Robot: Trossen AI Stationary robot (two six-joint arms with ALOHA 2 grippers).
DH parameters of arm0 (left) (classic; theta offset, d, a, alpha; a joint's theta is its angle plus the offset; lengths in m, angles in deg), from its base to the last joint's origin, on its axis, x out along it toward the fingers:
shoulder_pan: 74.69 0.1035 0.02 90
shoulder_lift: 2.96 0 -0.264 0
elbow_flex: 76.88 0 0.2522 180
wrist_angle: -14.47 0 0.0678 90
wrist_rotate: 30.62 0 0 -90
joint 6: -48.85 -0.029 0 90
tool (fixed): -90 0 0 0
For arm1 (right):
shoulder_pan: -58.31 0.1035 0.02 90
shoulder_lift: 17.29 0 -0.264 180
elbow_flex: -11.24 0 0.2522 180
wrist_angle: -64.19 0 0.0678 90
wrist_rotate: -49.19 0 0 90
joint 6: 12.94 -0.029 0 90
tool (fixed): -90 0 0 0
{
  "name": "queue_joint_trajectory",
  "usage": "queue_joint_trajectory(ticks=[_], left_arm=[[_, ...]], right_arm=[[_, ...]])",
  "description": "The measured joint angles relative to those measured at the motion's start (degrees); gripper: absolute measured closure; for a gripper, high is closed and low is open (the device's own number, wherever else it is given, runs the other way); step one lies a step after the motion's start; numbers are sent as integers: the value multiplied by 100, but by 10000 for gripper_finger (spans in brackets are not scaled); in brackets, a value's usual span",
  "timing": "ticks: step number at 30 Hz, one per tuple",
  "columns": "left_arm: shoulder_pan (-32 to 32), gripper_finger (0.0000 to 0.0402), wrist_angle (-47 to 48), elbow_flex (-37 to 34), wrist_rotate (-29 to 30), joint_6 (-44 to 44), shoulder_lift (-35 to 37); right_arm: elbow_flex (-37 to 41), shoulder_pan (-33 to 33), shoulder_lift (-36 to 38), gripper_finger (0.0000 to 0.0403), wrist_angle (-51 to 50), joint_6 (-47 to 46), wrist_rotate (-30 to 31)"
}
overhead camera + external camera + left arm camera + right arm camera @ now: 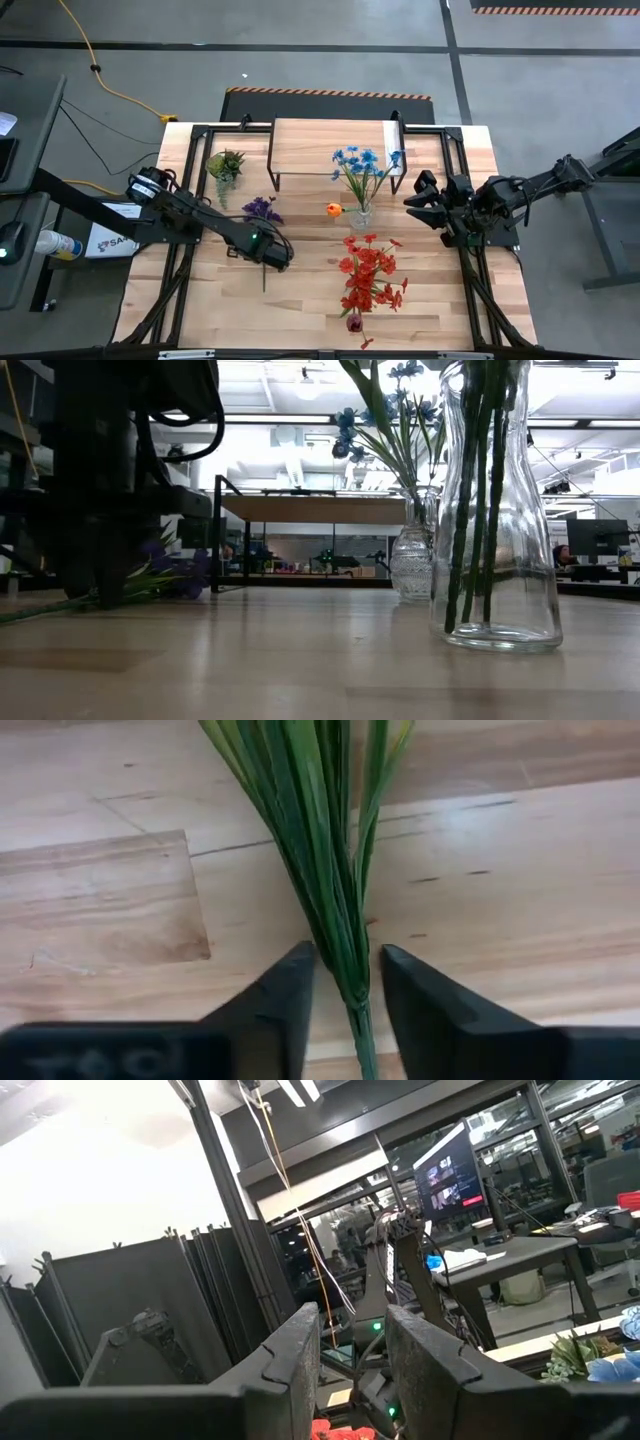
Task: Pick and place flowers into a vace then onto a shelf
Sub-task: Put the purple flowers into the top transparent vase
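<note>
You have the purple flower (262, 210) lying flat on the tabletop, its green stem (335, 900) between the left gripper's (275, 257) fingers. The blue flowers (360, 165) stand upright in a clear vase just in front of the shelf (330, 143) — a light-wood board on black legs. The red flowers (368, 275) stand in a second vase nearer you; an orange bloom (334, 210) sits beside the blue bunch.

One fragment of text is showing. A white box (108, 238) is sitting at the left edge of the high view, beside my left arm, and dark letters on it are reading "SA"; the arm is covering the rest of the word. A monitor (452, 1172) in the upper right of the right wrist view is displaying content, but I am reading no characters on it. No other labels, numbers or signs are appearing legibly.
</note>
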Motion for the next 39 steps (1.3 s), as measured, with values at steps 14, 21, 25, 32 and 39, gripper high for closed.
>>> queue_joint_trajectory(ticks=[14, 21, 25, 32, 39], left_arm=[[-2, 357, 102, 18, 7, 126, -7], [-218, 357, 1126, 479, 29, 322, -44], [-411, 357, 2038, 948, 267, 449, -44], [-679, 357, 3668, 2405, 1027, 576, -33], [-967, 357, 4554, 4024, 2459, 445, 193]], right_arm=[[0, 0, 0, 295, 0, -5, -4], [0, 0, 0, 295, 44, -25, -72], [0, 0, 0, 295, 46, -17, -72], [0, 0, 0, 295, 77, -10, -72], [0, 1, 0, 295, 362, 28, -246]])
